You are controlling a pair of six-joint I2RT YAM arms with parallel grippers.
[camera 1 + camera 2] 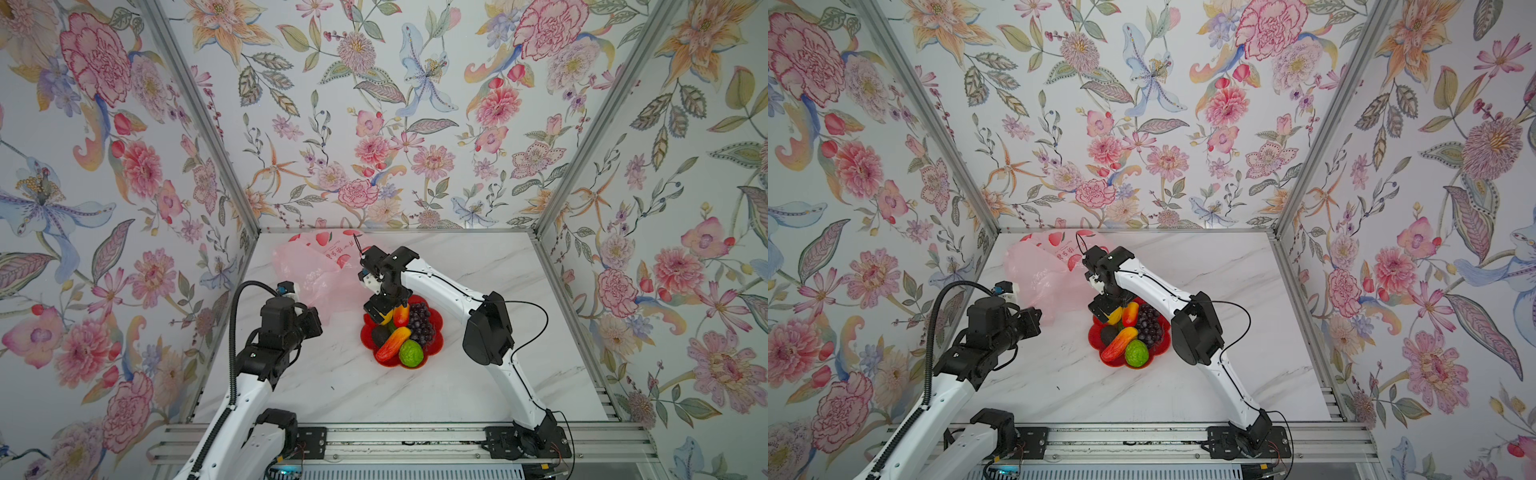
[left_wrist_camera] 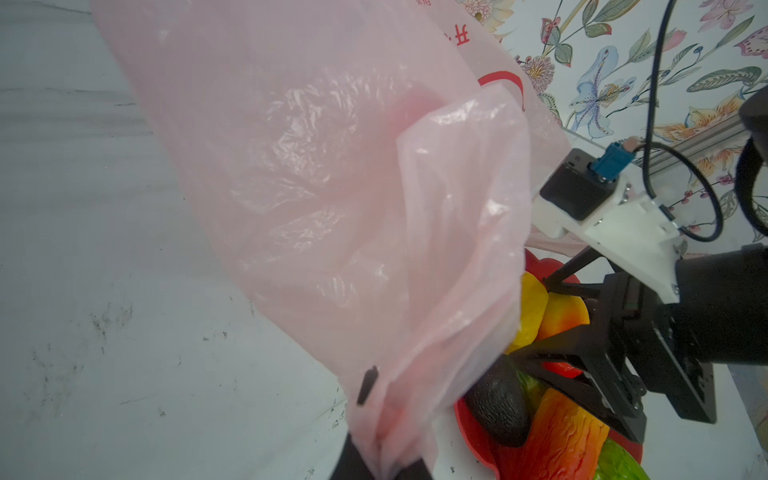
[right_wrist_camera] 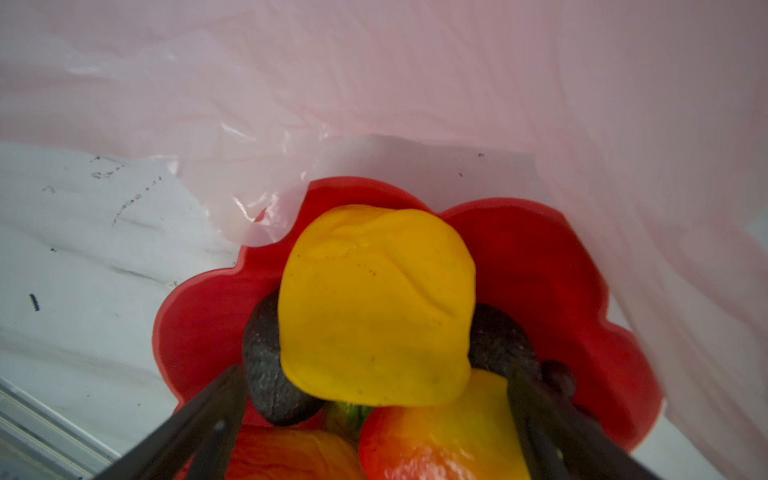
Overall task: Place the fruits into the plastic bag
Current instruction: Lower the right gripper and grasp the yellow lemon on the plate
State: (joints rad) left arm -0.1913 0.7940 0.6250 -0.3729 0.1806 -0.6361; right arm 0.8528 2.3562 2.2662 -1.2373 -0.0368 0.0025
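Pale pink plastic bag: was laid at the back left of the counter, its near edge just beside the red plate.
Bag axis: was stretched roughly from the back wall towards the front, with a pinched fold raised at the front end.
Bag look: thin, crinkled and translucent; red peach prints and red lettering were seen on the part near the wall.
Fruits: all were heaped on the flower-shaped plate near the middle of the counter.
Long mango: was laid slantwise, red end towards the front left, yellow end towards the grape bunch.
Second mango: was set more upright, behind the first.
Yellow fruit: lumpy and creased, it was perched on top of two blackish avocados.
Green ball: bumpy and glossy, it was placed at the plate's front edge.
Left end effector: was closed on a gathered fold of the bag, which was held up off the counter.
Right end effector: was spread wide, one finger on either side of the yellow fruit; whether the fruit was touched could not be told.
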